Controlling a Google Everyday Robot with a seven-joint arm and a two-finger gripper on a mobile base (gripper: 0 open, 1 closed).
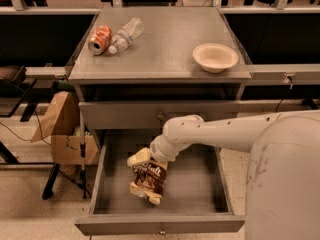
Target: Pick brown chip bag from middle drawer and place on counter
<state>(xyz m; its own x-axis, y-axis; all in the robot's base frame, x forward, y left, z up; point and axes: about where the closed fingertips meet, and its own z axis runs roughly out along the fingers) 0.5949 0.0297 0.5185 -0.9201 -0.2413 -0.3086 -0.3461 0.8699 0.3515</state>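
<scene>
Sitting low inside the wide, shallow grey metal middle drawer [200, 189], the pale cream gripper [140, 158] meets the upper end of the small crinkled dark-brown chip bag [149, 178]. Whether it has hold of the bag cannot be told. The white arm [220, 133] runs off to the gripper's right, crossing above the right half of the drawer floor.

Left of the gripper, a strip of open floor separates it from the left drawer wall. To its right, under the arm, the open floor is wider and reaches the right wall.

Just below the gripper the bag lies left of the drawer's middle, slightly tilted, with white lettering on its brown face and cream ends. Its lower end stops short of the front wall.

Directly above the gripper is the closed upper grey drawer [120, 116], and over that the flat grey metal counter [165, 54]. There, up and left of the gripper, an orange soda can [100, 39] lies just beside a clear plastic bottle [126, 33]. Up and right, a round cream bowl [215, 57] sits near the counter's front edge.
</scene>
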